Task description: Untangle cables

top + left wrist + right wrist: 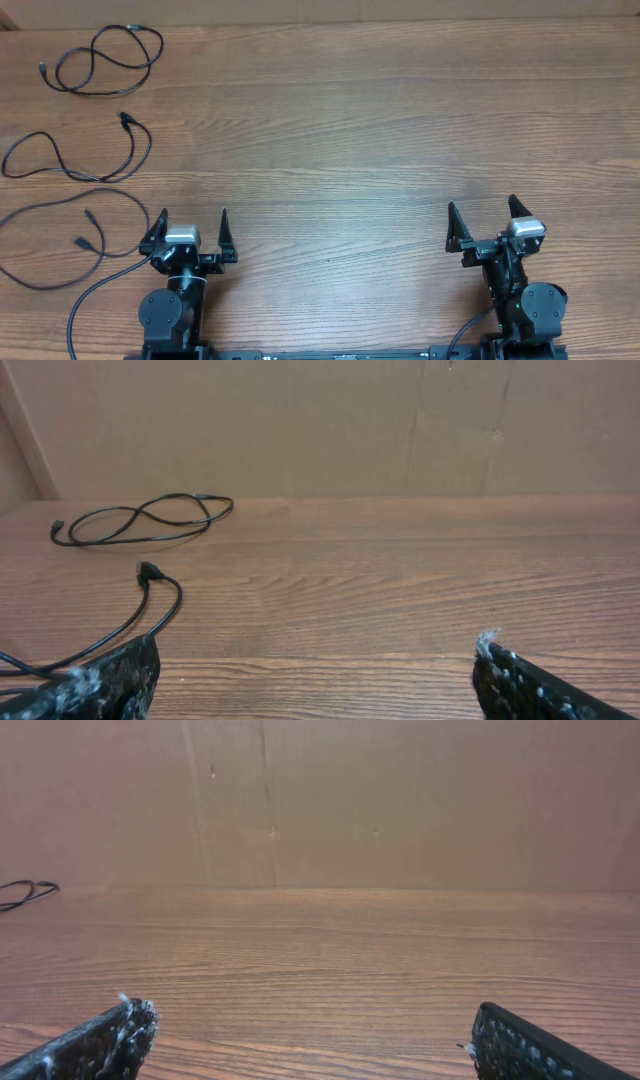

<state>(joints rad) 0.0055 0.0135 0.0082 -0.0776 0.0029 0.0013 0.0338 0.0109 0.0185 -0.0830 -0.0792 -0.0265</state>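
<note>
3 cables (123, 118) lie sep. on surface (350, 130), 9–11 o'clock from L gripper (192, 215); it & R gripper (481, 204) wide open, empty.

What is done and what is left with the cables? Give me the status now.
Done, by the look of it: the top cable, middle cable and near cable lie apart at the left of the table, none crossing another. In hand: nothing; the left gripper and right gripper are open and empty. Left: probably nothing, at most straightening the top cable's loop.

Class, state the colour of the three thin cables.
The thin flexible cables are black; clearest overhead.
</note>
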